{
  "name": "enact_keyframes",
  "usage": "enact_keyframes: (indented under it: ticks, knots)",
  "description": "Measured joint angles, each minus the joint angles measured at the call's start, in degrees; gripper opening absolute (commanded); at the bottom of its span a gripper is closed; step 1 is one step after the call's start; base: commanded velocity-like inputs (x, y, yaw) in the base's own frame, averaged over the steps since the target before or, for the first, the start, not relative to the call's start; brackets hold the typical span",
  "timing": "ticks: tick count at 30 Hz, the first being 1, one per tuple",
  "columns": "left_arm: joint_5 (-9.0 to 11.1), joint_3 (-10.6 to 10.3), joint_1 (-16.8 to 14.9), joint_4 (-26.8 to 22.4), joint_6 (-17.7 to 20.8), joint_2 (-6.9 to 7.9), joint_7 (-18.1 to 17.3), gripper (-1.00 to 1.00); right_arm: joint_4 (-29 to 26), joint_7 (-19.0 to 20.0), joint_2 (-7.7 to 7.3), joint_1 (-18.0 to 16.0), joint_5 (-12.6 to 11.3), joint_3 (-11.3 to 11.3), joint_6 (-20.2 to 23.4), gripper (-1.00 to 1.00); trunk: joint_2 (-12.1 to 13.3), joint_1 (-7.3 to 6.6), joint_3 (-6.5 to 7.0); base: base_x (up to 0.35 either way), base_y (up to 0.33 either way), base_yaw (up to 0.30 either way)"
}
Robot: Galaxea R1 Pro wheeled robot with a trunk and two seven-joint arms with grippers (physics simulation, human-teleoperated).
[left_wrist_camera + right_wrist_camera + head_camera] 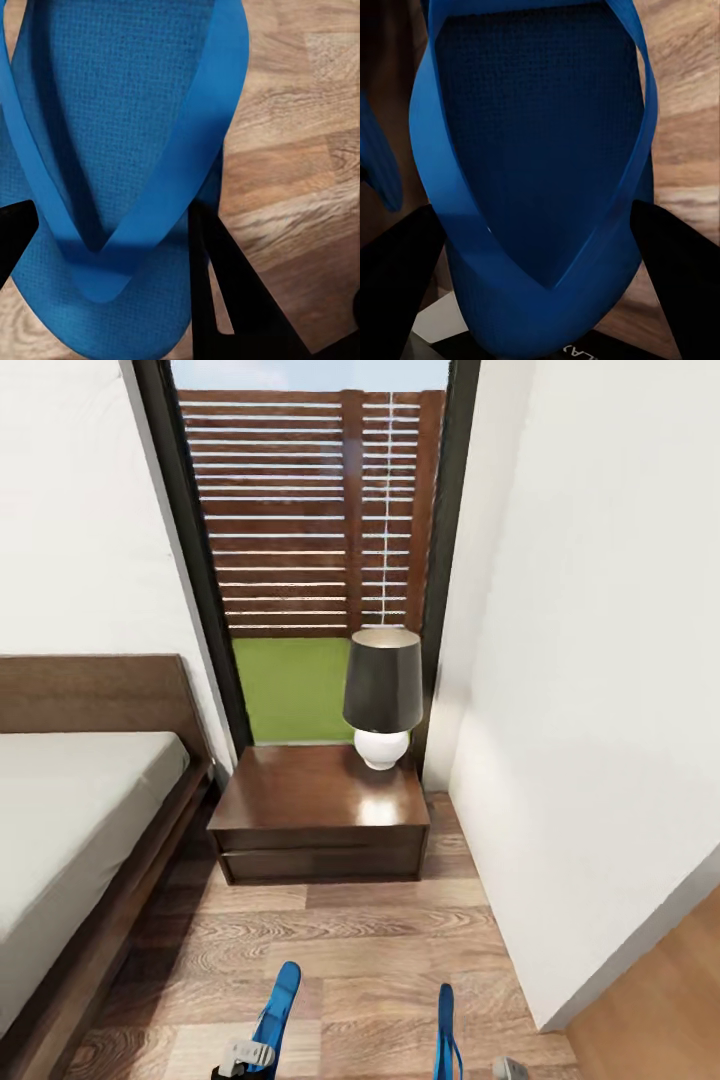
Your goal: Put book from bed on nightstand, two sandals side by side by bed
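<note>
Two bright blue sandals hang above the wood floor at the lower edge of the head view. My left gripper [112, 262] is shut on the left sandal [277, 1010], its black fingers [225, 292] on either side of the sole [127, 112]. My right gripper [540, 281] is shut on the right sandal [445, 1032], which hangs edge-on; close up its sole [540, 135] sits between the dark fingers [679, 277]. The bed [70, 810] lies at the left. A nightstand [320, 800] stands beside it under the window. The book is out of view.
A table lamp [382, 695] with a dark shade stands on the nightstand's right rear corner. A white wall [590, 690] closes the right side, leaving a narrow strip of plank floor [370, 950] between bed frame and wall. A tall dark-framed window [310, 540] shows a slatted fence.
</note>
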Motion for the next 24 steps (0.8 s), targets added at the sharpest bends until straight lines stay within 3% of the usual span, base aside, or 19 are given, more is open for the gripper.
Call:
enact_keyframes:
  ticks: [13, 24]
  knots:
    - [0.0, 0.0, 0.0, 0.0, 0.0, 0.0, 0.0, -1.0, 0.0, 0.0, 0.0, 0.0, 0.0, 0.0, 0.0, -1.0, 0.0, 0.01, 0.0, 0.251, -0.159, 0.286]
    - [0.0, 0.0, 0.0, 0.0, 0.0, 0.0, 0.0, -1.0, 0.0, 0.0, 0.0, 0.0, 0.0, -0.1, 0.0, -1.0, 0.0, 0.03, 0.0, 0.038, -0.031, 0.286]
